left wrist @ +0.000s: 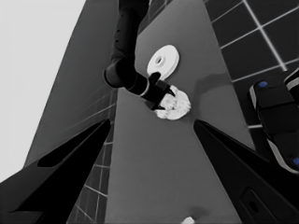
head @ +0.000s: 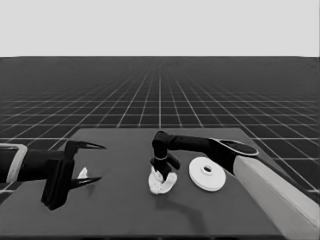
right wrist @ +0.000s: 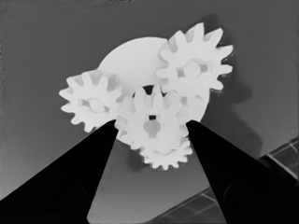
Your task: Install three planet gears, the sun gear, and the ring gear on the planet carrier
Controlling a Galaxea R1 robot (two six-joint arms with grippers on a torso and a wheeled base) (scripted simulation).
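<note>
Dark bench on a gridded floor, pale band above. At the bench's left end the left hand [head: 86, 162] waits, fingers spread wide and holding nothing, a thin white piece [head: 82, 173] beneath them. At mid-bench the right hand [head: 163, 173] points straight down over the smaller round part [right wrist: 133, 60], which carries three planet gears [right wrist: 192, 70]. Its fingers flank the central sun gear [right wrist: 150, 120], apparently gripping it over the centre hole. The larger round part [head: 207, 173] lies just right, uninstalled.
</note>
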